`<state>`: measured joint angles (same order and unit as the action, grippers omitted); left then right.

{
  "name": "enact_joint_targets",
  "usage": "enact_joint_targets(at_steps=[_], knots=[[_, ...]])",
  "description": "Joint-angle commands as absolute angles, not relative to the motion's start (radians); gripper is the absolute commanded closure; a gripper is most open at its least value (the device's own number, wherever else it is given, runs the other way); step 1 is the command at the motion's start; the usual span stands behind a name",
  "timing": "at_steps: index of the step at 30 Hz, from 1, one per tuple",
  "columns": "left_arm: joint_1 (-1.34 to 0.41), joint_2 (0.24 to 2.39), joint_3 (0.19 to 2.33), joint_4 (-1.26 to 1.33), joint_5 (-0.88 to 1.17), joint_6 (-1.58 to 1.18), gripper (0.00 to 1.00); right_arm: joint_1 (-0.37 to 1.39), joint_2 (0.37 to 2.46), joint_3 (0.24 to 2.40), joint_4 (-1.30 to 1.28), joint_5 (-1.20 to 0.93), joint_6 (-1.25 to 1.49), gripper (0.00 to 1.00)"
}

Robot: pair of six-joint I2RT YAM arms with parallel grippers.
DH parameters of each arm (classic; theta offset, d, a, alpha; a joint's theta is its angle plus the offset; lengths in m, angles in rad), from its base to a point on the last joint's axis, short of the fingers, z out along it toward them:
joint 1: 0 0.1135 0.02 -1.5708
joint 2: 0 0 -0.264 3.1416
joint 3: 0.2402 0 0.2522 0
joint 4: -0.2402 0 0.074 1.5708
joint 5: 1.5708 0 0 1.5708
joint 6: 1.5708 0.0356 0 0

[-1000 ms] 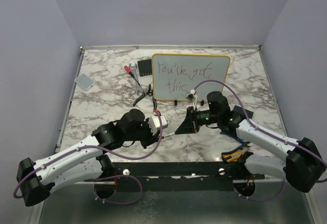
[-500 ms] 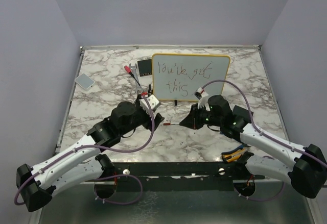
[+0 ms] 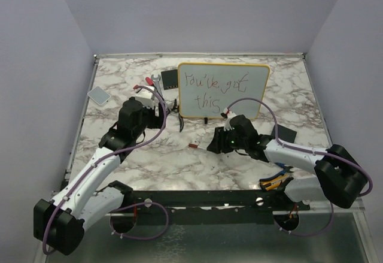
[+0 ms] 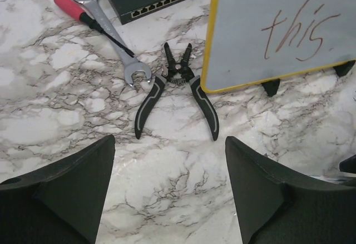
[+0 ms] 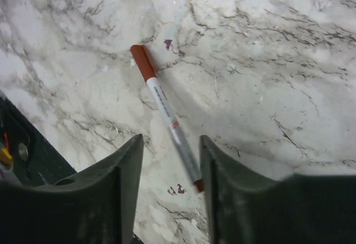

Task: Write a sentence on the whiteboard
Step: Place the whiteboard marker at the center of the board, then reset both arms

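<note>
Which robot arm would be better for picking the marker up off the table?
The right one, probably. The open right gripper hovers over the marker, one finger on each side. The left gripper, also open, faces the pliers and wrench by the whiteboard, away from the marker.

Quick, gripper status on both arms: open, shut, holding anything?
Left gripper: open, empty, fingers spread wide.
Right gripper: open, gripping nothing; the marker lies loose on the table between its fingers.
</note>
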<state>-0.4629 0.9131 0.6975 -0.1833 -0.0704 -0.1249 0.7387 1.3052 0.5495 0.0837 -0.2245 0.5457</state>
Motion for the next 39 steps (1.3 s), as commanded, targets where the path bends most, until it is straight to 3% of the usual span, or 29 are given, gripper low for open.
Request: enact_joint_targets(at_steps=[1, 8, 9, 12, 22, 31, 39], knots=[[-0.394, 0.913, 0.731, -0.181, -0.098, -0.185, 0.18, 0.743, 1.330, 0.594, 0.056, -0.089, 0.549, 0.44], [-0.341, 0.913, 0.735, -0.201, -0.174, -0.181, 0.09, 0.739, 1.216, 0.605, -0.035, 0.121, 0.526, 0.03], [-0.328, 0.912, 0.735, -0.202, -0.185, -0.186, 0.06, 0.731, 1.194, 0.608, -0.054, 0.151, 0.517, 0.01], [-0.268, 0.906, 0.734, -0.202, -0.192, -0.212, 0.01, 0.676, 1.118, 0.611, -0.103, 0.194, 0.488, 0.00], [-0.190, 0.836, 0.731, -0.202, -0.335, -0.212, 0.01, 0.349, 0.858, 0.601, -0.172, 0.216, 0.403, 0.00], [-0.191, 0.706, 0.730, -0.165, -0.468, -0.207, 0.01, 0.340, 0.572, 0.492, 0.115, 0.483, 0.198, 0.00], [-0.191, 0.679, 0.725, -0.163, -0.514, -0.205, 0.01, 0.340, 0.552, 0.477, 0.137, 0.579, 0.140, 0.00]])
